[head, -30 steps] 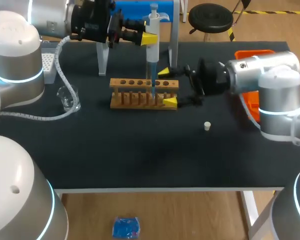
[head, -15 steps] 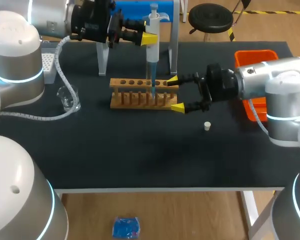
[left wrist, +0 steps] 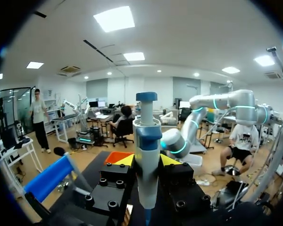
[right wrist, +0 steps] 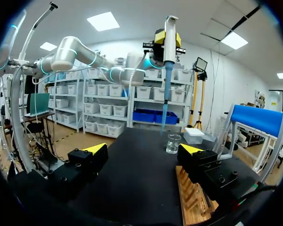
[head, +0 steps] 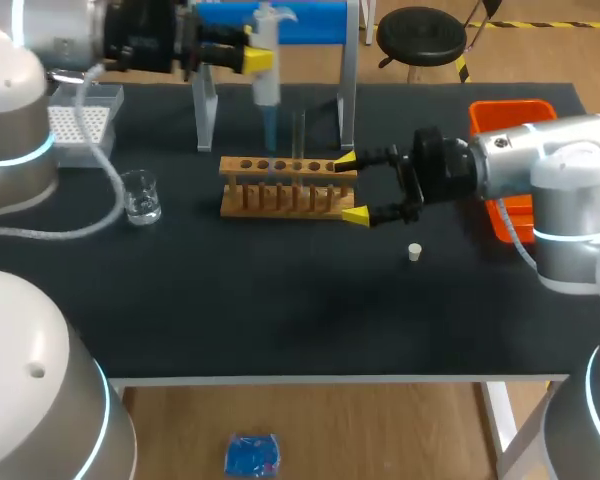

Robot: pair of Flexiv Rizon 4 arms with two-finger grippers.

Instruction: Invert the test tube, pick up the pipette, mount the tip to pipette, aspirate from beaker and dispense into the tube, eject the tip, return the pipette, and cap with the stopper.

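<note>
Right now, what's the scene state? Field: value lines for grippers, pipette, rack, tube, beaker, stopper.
rack: wooden, mid-table
left gripper: shut on pipette
pipette: upright, in the air behind the rack
right gripper: open, at the rack's right end
test tube: upright in rack, no stopper on it
beaker: on table, left of rack
stopper: loose on table, right of rack
</note>
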